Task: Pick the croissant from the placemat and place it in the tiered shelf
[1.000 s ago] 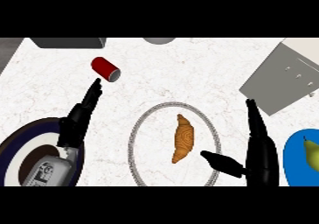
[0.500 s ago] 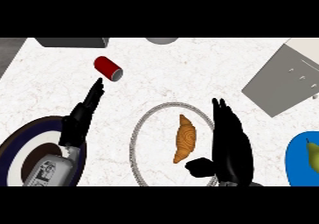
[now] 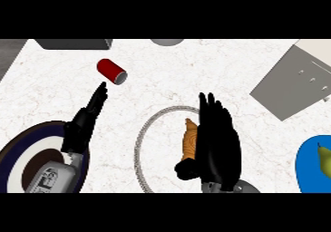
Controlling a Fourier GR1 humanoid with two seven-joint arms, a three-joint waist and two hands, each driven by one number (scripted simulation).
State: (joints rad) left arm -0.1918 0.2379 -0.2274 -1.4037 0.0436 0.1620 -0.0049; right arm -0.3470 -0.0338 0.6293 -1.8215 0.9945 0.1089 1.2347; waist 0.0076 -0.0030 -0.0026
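over croissant: right hand, fingers straight, spread flat.

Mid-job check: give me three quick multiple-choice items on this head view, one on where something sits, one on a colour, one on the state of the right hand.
1. Where does the croissant lie?
A. on the round placemat
B. on the blue plate
C. in the tiered shelf

2. What colour is the can?
A. green
B. red
C. yellow

3. How is the right hand?
A. curled round the can
B. out of view
C. open over the croissant, fingers straight

Answers: 1 A, it shows inside the placemat's ring. 2 B, its side is red. 3 C, straight fingers extend past the croissant.
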